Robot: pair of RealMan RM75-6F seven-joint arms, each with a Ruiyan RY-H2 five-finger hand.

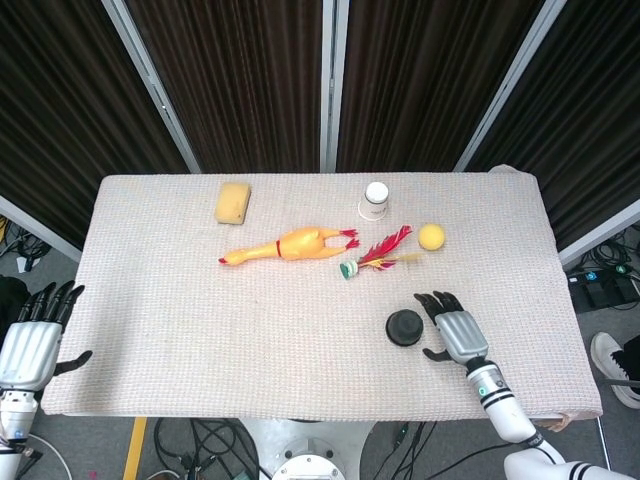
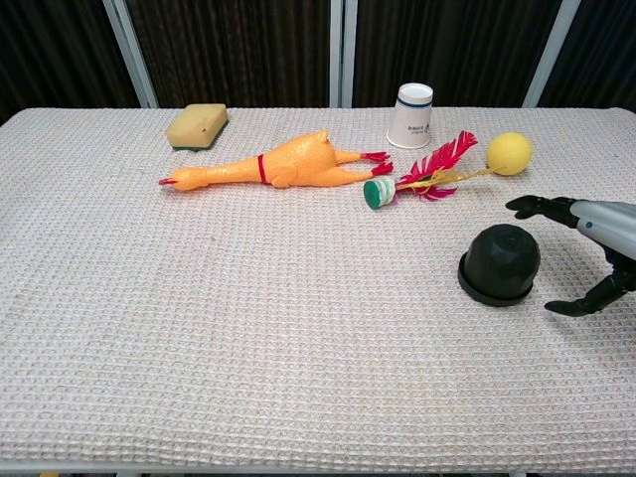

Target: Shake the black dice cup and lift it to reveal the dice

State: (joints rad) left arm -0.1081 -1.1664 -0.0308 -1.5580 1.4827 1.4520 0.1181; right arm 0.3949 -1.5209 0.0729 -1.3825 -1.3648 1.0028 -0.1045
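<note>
Cream waffle-weave cloth covers the table (image 1: 180, 330), dark curtains behind it. Nearest to us, the right hand (image 1: 453, 327) hovers over the near right part of the cloth, fingers spread apart and holding nothing; in the chest view its fingertips (image 2: 525, 206) reach past the far side of the cup while the thumb drops low on the near side. Just beside it, to its left and not touched, sits the black dice cup (image 2: 499, 263), mouth down on the cloth. Way off at the near left corner, the left hand (image 1: 32, 340) hangs beyond the table edge, fingers open and empty as well. Moving back to mid-table: a yellow rubber chicken (image 2: 268, 167) lies on its side, and right of it a red feather shuttlecock (image 2: 417, 177) with a green-and-white base. Near the feather tips rests a yellow ball (image 2: 509, 153). Farthest back stand a white paper cup (image 2: 411, 115), upside down, and off to the left a yellow sponge (image 2: 197, 126).
</note>
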